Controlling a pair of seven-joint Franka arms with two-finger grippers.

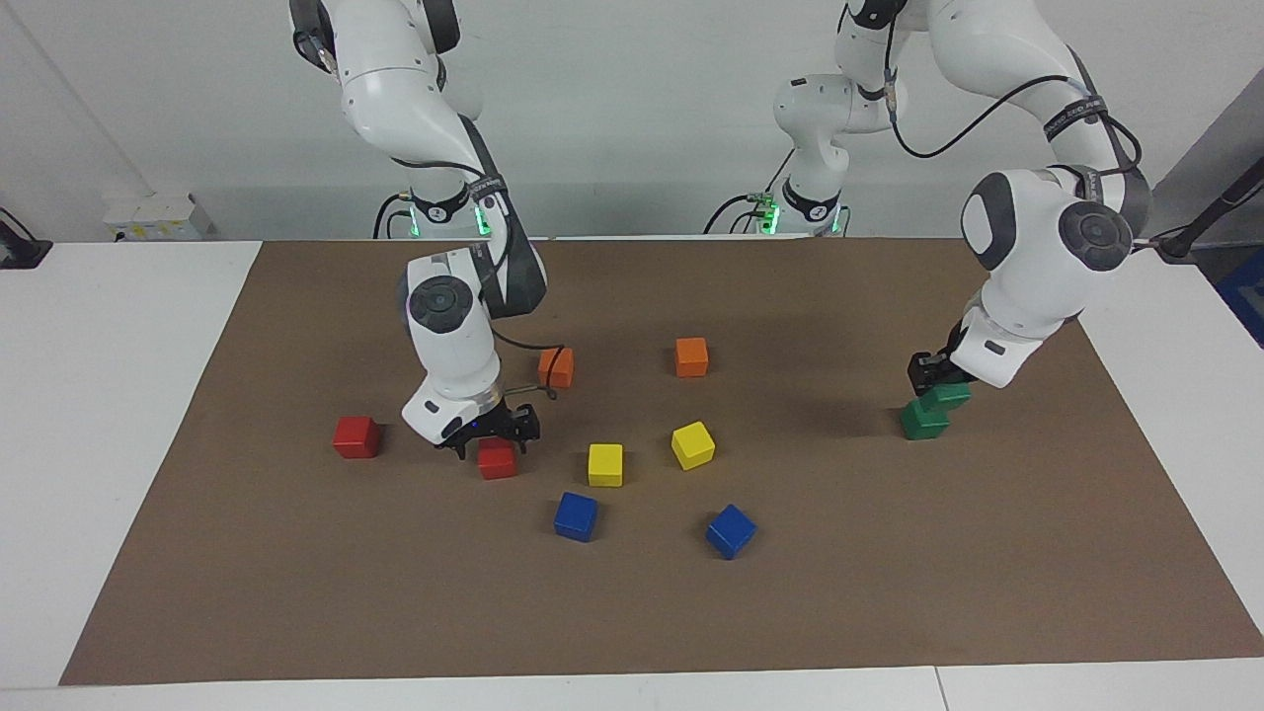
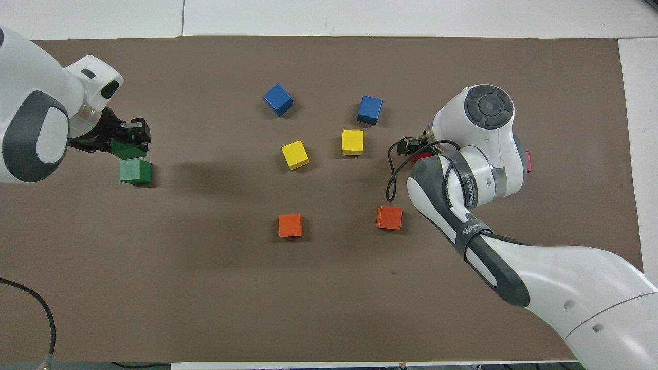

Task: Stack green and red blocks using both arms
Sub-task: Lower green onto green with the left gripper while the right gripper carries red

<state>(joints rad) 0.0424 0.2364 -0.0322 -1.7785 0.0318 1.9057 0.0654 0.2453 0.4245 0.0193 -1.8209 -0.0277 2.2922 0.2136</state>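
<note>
My left gripper (image 1: 938, 380) is shut on a dark green block (image 1: 952, 393) and holds it in the air, just over the second green block (image 1: 924, 421), which lies on the mat near the left arm's end. The overhead view shows the held block (image 2: 127, 151) right beside the lying one (image 2: 135, 171). Over a red block (image 1: 497, 459) my right gripper (image 1: 491, 439) hangs low and open, a finger on each side of it. In the overhead view only a sliver of this red block (image 2: 421, 156) shows. A second red block (image 1: 355, 436) lies beside it toward the right arm's end.
A brown mat (image 1: 632, 612) covers the table. In its middle lie two orange cubes (image 1: 556, 367) (image 1: 691, 356), two yellow cubes (image 1: 605, 464) (image 1: 693, 444) and two blue cubes (image 1: 576, 516) (image 1: 731, 531).
</note>
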